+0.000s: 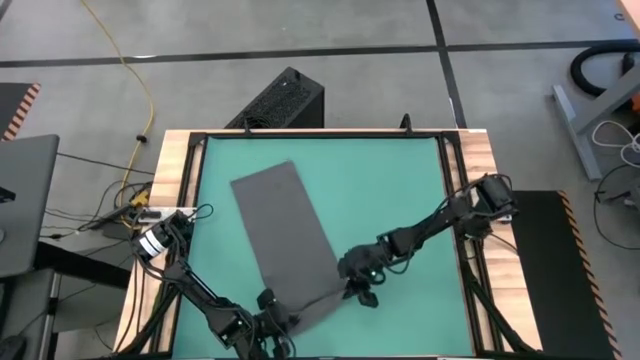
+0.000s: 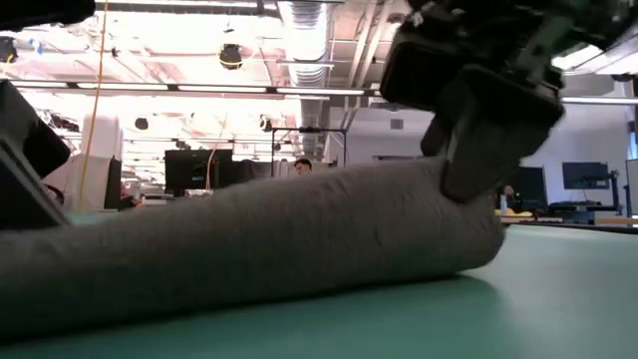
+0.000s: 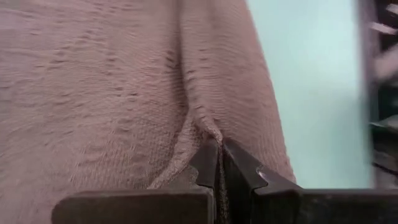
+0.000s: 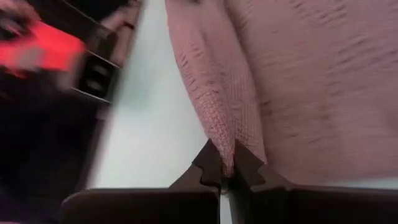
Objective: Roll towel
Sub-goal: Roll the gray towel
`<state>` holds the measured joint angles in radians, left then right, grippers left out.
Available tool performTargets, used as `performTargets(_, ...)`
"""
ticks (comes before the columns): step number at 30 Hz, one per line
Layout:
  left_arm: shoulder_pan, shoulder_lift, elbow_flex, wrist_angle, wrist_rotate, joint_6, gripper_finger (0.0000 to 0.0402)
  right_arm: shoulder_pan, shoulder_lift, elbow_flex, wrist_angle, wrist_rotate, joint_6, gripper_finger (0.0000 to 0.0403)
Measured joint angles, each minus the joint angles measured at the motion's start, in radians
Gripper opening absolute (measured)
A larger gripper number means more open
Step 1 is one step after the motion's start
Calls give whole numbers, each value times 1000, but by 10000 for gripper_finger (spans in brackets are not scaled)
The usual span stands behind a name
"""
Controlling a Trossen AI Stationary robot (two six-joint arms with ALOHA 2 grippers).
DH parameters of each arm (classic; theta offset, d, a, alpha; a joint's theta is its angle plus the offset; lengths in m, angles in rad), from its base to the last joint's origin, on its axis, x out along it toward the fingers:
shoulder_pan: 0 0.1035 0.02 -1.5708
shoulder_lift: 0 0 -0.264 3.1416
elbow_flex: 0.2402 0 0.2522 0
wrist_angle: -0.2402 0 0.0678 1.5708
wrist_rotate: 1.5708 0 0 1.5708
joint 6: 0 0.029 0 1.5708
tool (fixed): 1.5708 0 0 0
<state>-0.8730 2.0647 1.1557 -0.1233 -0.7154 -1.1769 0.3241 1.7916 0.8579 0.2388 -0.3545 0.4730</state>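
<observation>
Here the towel (image 1: 285,235) is lying diagonally across the green mat (image 1: 400,190), flat over most of its length, its near end turned over into a first thick fold, which is bulging as a low roll in the low view (image 2: 259,239). The left gripper (image 1: 268,318) is sitting at the near left corner of that end, fingers (image 3: 208,165) pressed together on a pinch of cloth. The right gripper (image 1: 358,280) is sitting at the near right corner, fingers (image 4: 211,165) likewise clamped on the folded edge.

Judging the step as starting the roll:
- both grippers are wanting to travel together, along the towel's long axis, not square to the mat
- keeping level is mattering; one corner leading is likely coning the roll
- lifting only a little, then turning the edge over and down onto the flat part
- keeping light tension between the corners so the middle is not sagging
- soft cloth is probably springing open if let go early

Far end is lying untouched
</observation>
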Motion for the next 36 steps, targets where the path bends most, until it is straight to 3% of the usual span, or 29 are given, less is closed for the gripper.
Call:
performTargets(4, 0, 0, 0, 54, 22, 49, 0, -45, 16, 3, 3, -92, 173, 21)
performTargets(12, -5, -1, 0, 47, -25, 80, 0, -75, 120, 15, -6, -93, 306, 22)
performTargets(24, -44, -143, -2, -132, -164, 60, 0, -79, 185, 48, -38, -87, 350, 22)
performTargets(30, -39, -214, -2, -132, -188, 128, 0, -78, 185, 48, -44, -34, 368, 22)
performTargets(33, -31, -223, -2, -151, -177, 137, 0, -78, 185, 48, -44, -31, 368, 22)
performTargets(36, -18, -221, -1, -172, -97, 85, 0, -78, 185, 48, -45, -29, 365, 22)
